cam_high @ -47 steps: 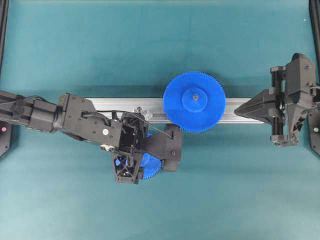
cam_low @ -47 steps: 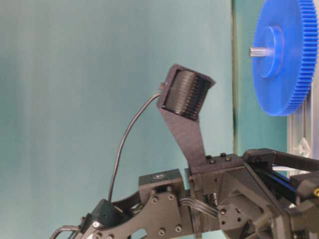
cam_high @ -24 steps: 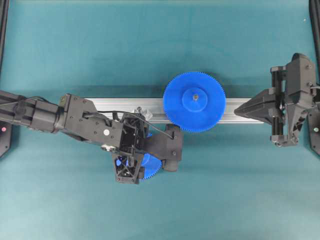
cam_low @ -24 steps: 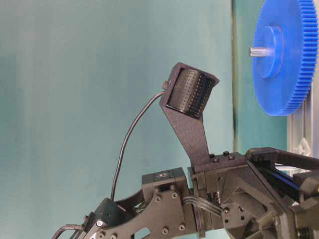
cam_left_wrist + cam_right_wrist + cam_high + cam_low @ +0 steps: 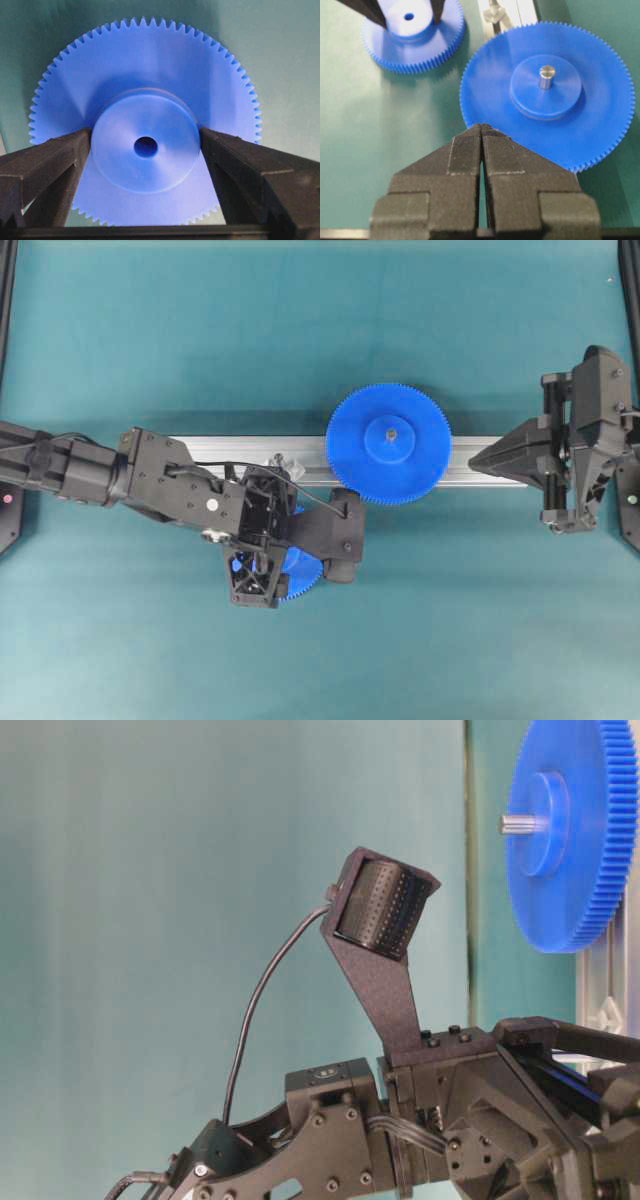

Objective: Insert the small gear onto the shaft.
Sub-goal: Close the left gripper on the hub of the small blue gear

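The left gripper [image 5: 146,150] is set with its jaws spread wide, one finger [image 5: 45,165] to each side of the raised hub of the small gear [image 5: 145,105]; the pads are seen just beside the hub wall, and whether they touch it cannot be told. The small gear is laid flat on the table [image 5: 300,330] directly beneath this gripper, its dark centre hole midway between the fingers. It is judged to be light, rigid moulded plastic with a smooth, somewhat slippery hub; the hub's round wall is judged the proper place to be gripped, since the fine teeth would be marked or would give poor purchase. The shaft [image 5: 493,15] is placed just beyond the gripper, on the aluminium bar [image 5: 220,450], as a thin pin on a clear base, small and judged easily tipped. Further along the bar, the wider blue gear [image 5: 389,443] is seated on its own pin. The right gripper [image 5: 481,145] is held well apart at the far end of the bar, its jaws pressed together on nothing.
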Motion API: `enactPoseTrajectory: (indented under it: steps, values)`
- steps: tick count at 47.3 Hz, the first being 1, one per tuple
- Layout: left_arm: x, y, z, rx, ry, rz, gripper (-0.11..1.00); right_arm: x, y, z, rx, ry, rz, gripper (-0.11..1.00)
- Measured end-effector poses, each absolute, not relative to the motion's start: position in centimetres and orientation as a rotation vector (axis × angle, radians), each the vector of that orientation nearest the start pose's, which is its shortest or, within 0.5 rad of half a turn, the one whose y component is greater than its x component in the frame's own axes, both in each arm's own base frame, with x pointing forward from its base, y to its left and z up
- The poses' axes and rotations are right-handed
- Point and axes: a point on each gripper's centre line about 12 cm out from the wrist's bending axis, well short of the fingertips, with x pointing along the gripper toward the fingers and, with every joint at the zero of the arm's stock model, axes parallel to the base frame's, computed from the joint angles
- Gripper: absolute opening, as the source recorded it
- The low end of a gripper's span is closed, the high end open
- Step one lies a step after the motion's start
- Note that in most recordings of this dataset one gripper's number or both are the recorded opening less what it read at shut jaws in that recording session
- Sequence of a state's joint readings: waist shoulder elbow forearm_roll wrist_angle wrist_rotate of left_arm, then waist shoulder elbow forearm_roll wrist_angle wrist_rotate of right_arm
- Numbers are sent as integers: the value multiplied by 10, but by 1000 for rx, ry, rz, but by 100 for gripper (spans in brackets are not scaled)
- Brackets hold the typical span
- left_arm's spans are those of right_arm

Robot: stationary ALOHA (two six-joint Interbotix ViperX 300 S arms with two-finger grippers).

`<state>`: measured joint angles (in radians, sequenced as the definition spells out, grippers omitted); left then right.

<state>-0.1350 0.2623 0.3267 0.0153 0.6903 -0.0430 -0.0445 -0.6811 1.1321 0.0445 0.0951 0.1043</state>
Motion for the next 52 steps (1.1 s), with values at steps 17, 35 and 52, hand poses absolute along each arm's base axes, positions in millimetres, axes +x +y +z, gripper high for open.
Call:
enactPoseTrajectory:
  steps: [17, 35, 52]
  values:
    - [415, -55, 121, 68, 1279, -88, 86, 228, -10, 205, 158, 542, -80, 2]
    - [413, -55, 121, 67, 1295, -87, 69, 228, -10, 204, 158, 547, -80, 2]
    - [414, -54, 122, 69, 1295, -86, 69, 228, -10, 204, 159, 545, -81, 2]
